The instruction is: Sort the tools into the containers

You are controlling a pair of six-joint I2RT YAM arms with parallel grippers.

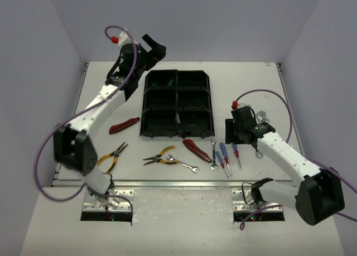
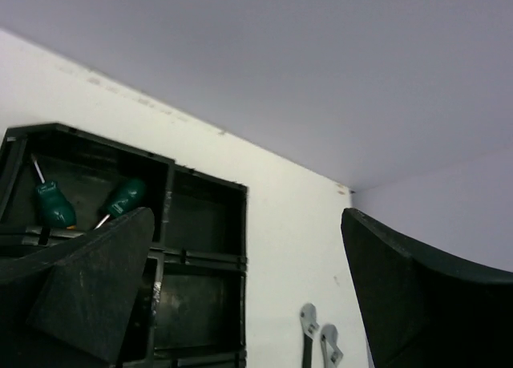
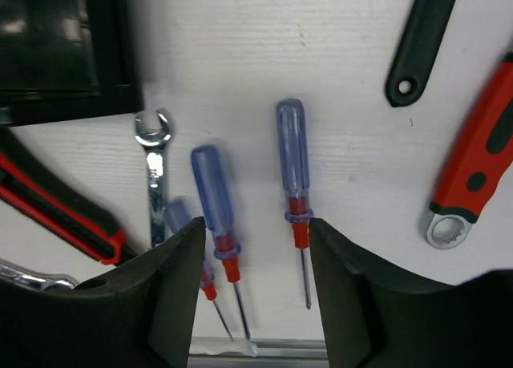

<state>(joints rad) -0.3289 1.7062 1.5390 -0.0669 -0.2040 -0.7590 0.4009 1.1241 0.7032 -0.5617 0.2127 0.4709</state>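
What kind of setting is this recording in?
Probably a lab robot test cell: a white table boxed in by plain walls, with hand tools laid beside a black organizer tray.

One black organizer tray point(image 1: 167, 72) stands on the table point(image 1: 245, 83), divided into six compartments, two across and three deep. Two green-handled screwdrivers point(image 2: 53, 205) lie together in one of its compartments. On the table there are three blue-handled screwdrivers point(image 3: 213, 188), one of them half hidden. Pliers come to two pairs, both yellow-handled. There are two red-black utility knives point(image 1: 196, 150). Two silver wrenches point(image 1: 185, 165) lie near the front edge. One red-handled wrench point(image 3: 473, 159) lies farther right, near one dark-handled tool point(image 3: 421, 39) whose head is out of view. Two arms point(image 1: 95, 108) reach over the table.
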